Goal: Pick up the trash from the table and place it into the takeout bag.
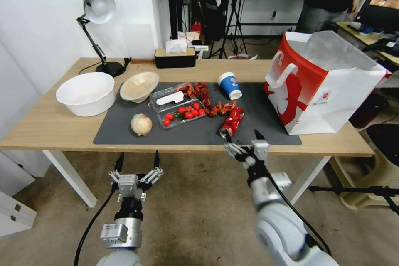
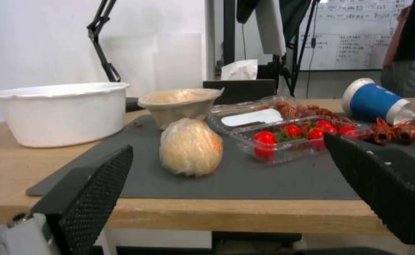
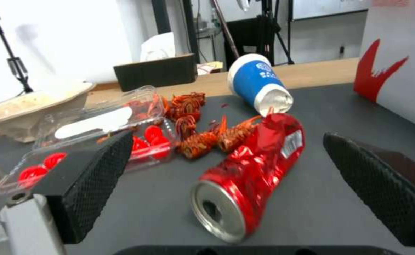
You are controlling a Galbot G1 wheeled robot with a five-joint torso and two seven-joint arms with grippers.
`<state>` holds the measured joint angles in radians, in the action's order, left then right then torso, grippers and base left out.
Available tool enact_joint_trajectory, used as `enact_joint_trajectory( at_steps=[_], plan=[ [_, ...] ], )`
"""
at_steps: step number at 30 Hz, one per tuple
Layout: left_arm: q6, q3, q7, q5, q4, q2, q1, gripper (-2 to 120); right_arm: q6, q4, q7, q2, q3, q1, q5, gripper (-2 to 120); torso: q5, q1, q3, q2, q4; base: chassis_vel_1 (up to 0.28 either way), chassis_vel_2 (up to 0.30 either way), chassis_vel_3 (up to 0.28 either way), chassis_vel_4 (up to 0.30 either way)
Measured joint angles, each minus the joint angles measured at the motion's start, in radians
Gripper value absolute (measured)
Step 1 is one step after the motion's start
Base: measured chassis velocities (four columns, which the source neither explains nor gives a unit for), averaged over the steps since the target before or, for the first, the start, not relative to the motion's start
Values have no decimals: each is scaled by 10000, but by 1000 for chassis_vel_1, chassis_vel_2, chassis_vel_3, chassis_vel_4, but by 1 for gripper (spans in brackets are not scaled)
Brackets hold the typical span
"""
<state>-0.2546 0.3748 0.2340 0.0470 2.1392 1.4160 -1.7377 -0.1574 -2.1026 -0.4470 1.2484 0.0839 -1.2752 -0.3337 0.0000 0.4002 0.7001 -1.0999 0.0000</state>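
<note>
Head view, from the bench's left end: a white tub [image 1: 86,92] stands on bare wood near the left edge, with a desk lamp [image 1: 96,20] behind it at the far edge. The beige shallow bowl [image 1: 139,86] sits tilted at the far left corner of the dark grey mat [image 1: 266,116]. In front of it, toward the mat's near edge, lies the pale wrinkly ball [image 1: 141,124]; what it is made of is hard to tell. Mid-mat is an opened clear plastic tray [image 1: 178,108] holding red tomatoes and a white flat piece, with red crayfish shells [image 1: 220,108] scattered beside it. The blue-and-white paper cup [image 1: 230,85] lies tipped on its side near the mat's far edge. The red drink can [image 1: 232,121], crumpled, lies on its side close to the mat's near edge, its open end toward the robot. At the bench's right end stands the takeout bag [image 1: 324,83], mouth open; its inside is hidden from this angle.

The left hand [image 1: 138,160] hangs below the bench's near edge, fingers spread and empty; in its wrist view the ball sits between the fingers, farther off. The right hand [image 1: 242,136] is at the near edge just before the can, fingers wide apart and holding nothing; its wrist view shows the can [image 3: 248,177] lying between them, untouched.
</note>
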Motion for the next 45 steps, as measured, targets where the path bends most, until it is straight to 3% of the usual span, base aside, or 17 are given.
enact_joint_trajectory(
  at_steps=[6, 18, 31, 39, 41, 45],
  plan=[
    [5, 55, 4, -23, 46, 44, -44, 100, -1036, 576, -893, 360, -443, 1045, -544, 100, -1, -1, 0, 0, -1, 0, 0, 0, 0],
    [5, 82, 15, -26, -59, 76, -16, 100, -2088, 1520, -1573, 773, -534, 1935, -1421, 100, 0, 0, 0, 0, -1, 0, 0, 0, 0],
    [5, 88, 52, 24, -259, 50, 108, 100, -2404, 1840, -2307, 1190, -564, 2103, -1689, 97, 0, -2, -1, -1, -1, 0, 0, 0, 0],
    [5, 33, 59, 29, -328, 46, 168, 100, -2330, 1840, -2303, 1144, -488, 1981, -1693, 71, 0, -2, -2, -2, -1, 0, 0, 0, 0],
    [59, -10, 117, 204, -325, 30, 168, 100, -2204, 1845, -2185, 1113, -466, 1905, -1693, 59, 0, -3, -2, -1, -1, 0, 0, 0, 0],
    [116, -52, 176, 274, -314, 22, 155, 100, -2084, 1855, -2075, 1076, -424, 1794, -1629, 52, 0, -3, -2, -2, 0, 0, 0, 0, 0]
  ],
)
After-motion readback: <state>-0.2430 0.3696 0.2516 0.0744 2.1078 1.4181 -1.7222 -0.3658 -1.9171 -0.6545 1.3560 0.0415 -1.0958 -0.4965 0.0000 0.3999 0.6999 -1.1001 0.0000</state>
